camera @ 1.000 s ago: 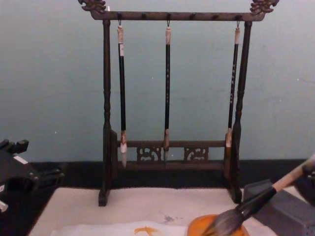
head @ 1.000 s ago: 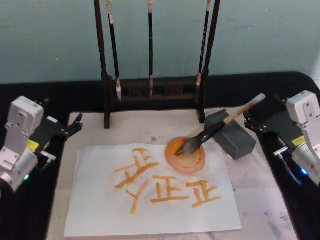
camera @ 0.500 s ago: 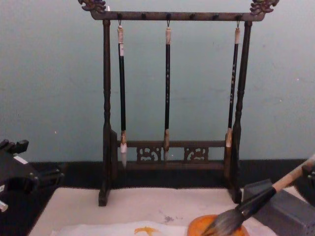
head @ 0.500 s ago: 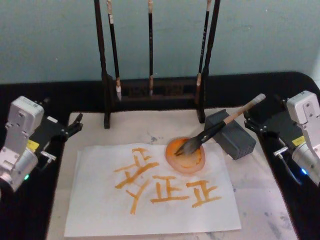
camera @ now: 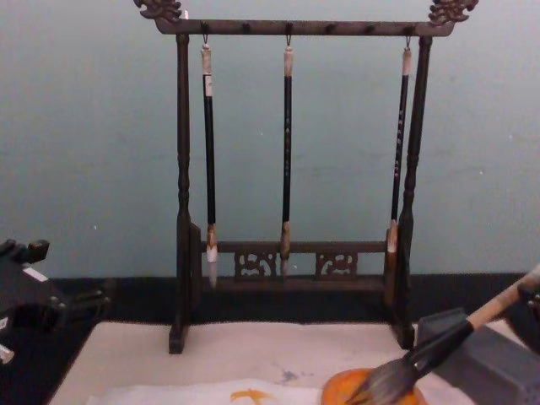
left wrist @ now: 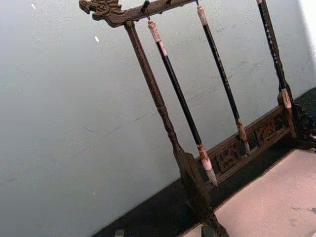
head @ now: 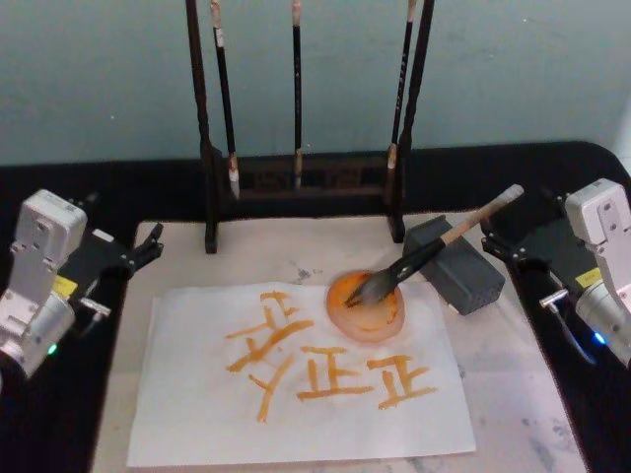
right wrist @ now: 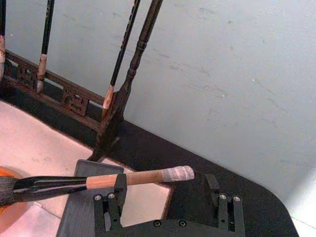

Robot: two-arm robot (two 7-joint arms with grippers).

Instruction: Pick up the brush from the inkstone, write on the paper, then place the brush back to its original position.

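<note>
The brush [head: 426, 256] lies with its handle propped on the grey inkstone [head: 471, 284] and its bristles in the orange dish [head: 370, 315], at the far right corner of the paper [head: 296, 409], which bears orange characters. The right tool [head: 500, 243] sits near the handle's end, fingers spread. The left tool [head: 146, 246], also spread, is parked at the left of the black table [head: 552, 168].

head: high, looking down | chest: low, forward | wrists: toward rack [left wrist: 154, 91] | shared: rack
</note>
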